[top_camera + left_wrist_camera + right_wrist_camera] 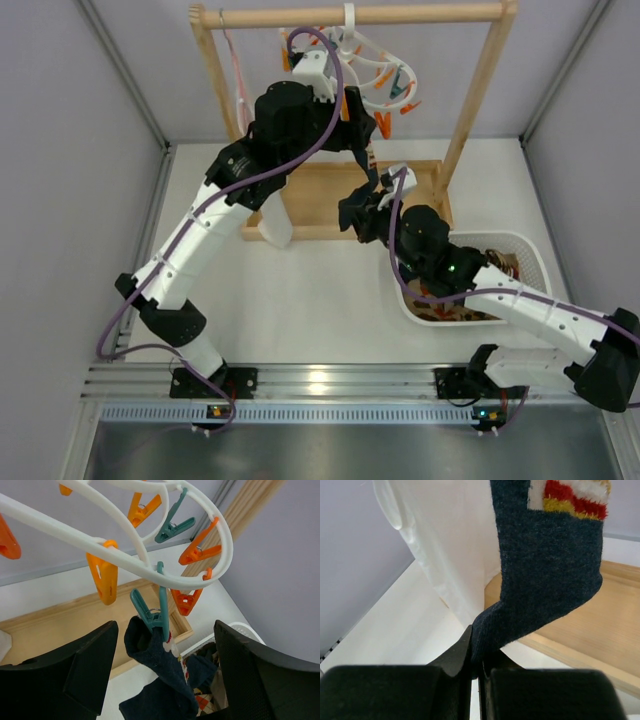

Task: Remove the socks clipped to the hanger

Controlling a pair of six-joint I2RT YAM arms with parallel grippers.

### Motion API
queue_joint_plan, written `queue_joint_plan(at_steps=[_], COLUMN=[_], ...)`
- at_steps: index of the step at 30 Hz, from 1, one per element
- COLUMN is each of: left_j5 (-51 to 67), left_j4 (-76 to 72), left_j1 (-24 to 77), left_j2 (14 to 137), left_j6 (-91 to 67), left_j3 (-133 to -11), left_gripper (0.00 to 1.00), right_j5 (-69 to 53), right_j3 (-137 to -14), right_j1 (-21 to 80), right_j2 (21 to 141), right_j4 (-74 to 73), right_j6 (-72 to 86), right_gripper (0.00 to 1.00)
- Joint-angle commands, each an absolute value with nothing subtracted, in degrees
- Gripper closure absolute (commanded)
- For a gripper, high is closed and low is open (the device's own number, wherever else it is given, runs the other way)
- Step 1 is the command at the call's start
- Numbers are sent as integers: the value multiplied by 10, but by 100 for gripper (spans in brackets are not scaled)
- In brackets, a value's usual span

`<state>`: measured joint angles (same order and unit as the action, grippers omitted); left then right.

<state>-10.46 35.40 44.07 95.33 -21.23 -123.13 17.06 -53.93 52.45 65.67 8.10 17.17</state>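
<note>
**Hanger** (pixel 75 537): white loop with orange and teal pegs, on the wooden rail (pixel 400 14), at 12 o'clock of the table.

**Dark navy sock** (pixel 162 685): clipped by a teal peg (pixel 150 612), hanging toward 6 o'clock.

**Left gripper** (pixel 165 665): jaws spread wide, one on either side of the sock.

**Right gripper** (pixel 477 662): clenched on the sock's lower end (a red-and-yellow striped patch sits higher up).

**White basket** (pixel 535 262): at 4 o'clock, containing patterned socks (pixel 455 305).
</note>
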Motion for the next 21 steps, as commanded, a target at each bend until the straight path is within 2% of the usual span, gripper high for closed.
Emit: queue_joint_plan(at_steps=[1,15,21], left_j5=[-81,-59,-49], left_j4=[291,287,283], left_j1=[442,418,411], left_j2=[950,981,991], left_j6=[-188,-171,-165], left_j3=[-1245,-1246,-1251], left_gripper=[20,29,30], right_j5=[135,91,87], right_j3=[-537,-534,-535], right_j1=[530,526,526], right_j2=[638,606,596], right_j4=[79,69,66], right_j6=[185,189,189], right_gripper=[100,100,100])
